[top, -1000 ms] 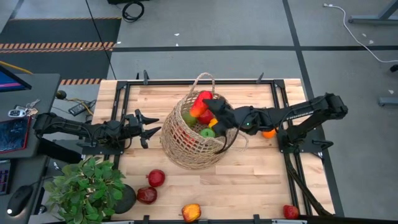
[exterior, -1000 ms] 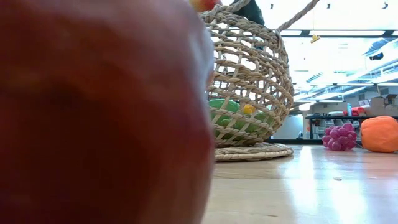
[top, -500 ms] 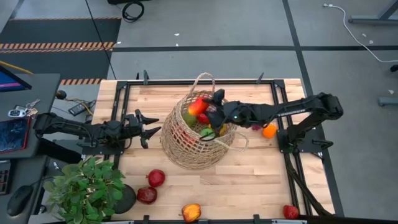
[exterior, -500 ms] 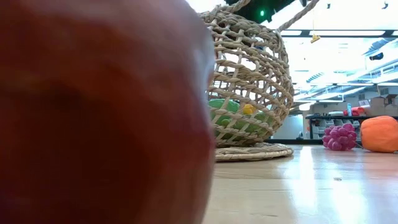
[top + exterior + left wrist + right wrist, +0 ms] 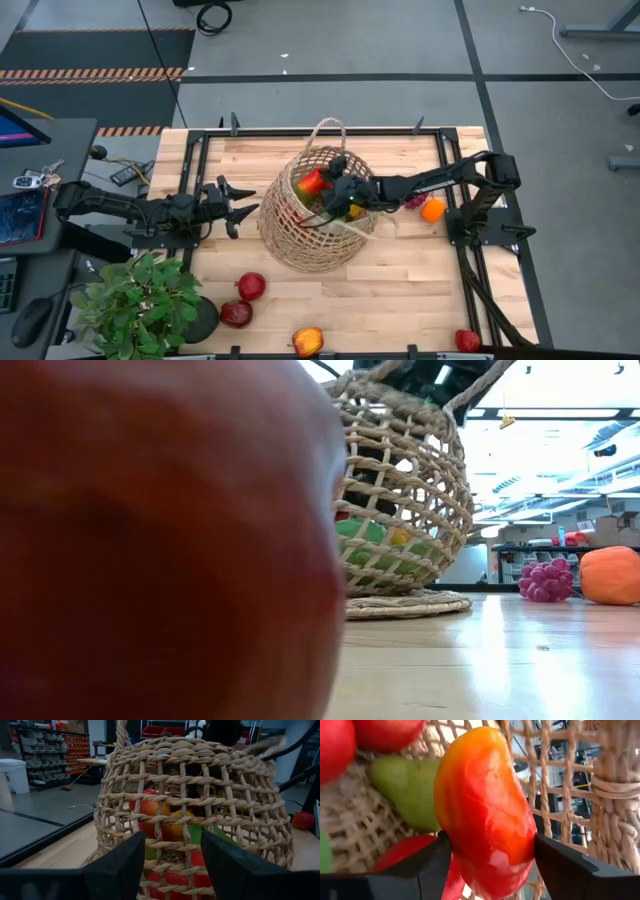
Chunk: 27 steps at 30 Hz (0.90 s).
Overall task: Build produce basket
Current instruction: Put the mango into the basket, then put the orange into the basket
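The tan wicker basket (image 5: 312, 222) stands mid-table on its flat base with red, green and yellow produce (image 5: 167, 827) inside. My right gripper (image 5: 330, 186) reaches into its mouth from the table's right, shut on an orange-red fruit (image 5: 485, 810). In the right wrist view a green fruit (image 5: 402, 787) and red ones (image 5: 385, 732) lie behind it on the basket's woven wall. My left gripper (image 5: 243, 205) waits open just left of the basket, its fingers level and facing the weave (image 5: 172, 865). My right gripper pinches the orange-red fruit between its two fingers (image 5: 420, 870), one on each opposite side (image 5: 451, 845). The fingers slant down from the table's right, through the basket's mouth. The fruit is inside the basket, over the other produce; whether it touches them I cannot tell.
Loose produce lies around: two red fruits (image 5: 251, 286) (image 5: 236, 313) and an orange-red one (image 5: 308, 341) near the front edge, a red one (image 5: 467, 340) front right, an orange (image 5: 432, 210) and purple grapes (image 5: 545, 582) right of the basket. A potted plant (image 5: 140, 305) stands front left. A red fruit (image 5: 160, 540) blocks the low view's left.
My right gripper has come down from above the basket's rim into its mouth with the orange-red fruit, moving a little toward the table's left and rolling at the wrist. The fruit now sits below the rim among the other produce.
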Each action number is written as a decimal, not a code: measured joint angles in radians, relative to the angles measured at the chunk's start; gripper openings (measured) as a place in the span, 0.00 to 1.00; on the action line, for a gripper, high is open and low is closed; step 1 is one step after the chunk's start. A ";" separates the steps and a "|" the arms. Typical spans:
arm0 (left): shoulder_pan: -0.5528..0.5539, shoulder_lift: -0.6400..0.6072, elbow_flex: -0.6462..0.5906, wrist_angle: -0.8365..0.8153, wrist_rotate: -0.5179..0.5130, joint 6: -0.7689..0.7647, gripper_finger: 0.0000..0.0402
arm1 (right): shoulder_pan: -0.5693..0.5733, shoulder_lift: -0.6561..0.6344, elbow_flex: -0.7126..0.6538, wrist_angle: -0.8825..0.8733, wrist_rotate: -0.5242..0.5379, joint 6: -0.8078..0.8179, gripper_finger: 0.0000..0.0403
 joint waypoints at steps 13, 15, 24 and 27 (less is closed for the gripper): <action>0.000 0.000 0.000 -0.001 0.000 0.000 0.50 | -0.002 -0.049 0.025 -0.001 0.071 -0.006 0.98; 0.000 0.000 0.000 0.000 0.000 0.000 0.50 | 0.006 -0.072 0.038 0.038 0.154 -0.048 0.97; 0.000 0.000 0.000 0.000 0.000 0.000 0.49 | 0.073 -0.243 0.045 0.203 0.516 -0.178 0.91; 0.000 0.000 0.000 0.000 0.000 0.000 0.50 | 0.113 -0.316 0.045 0.182 0.651 -0.156 0.90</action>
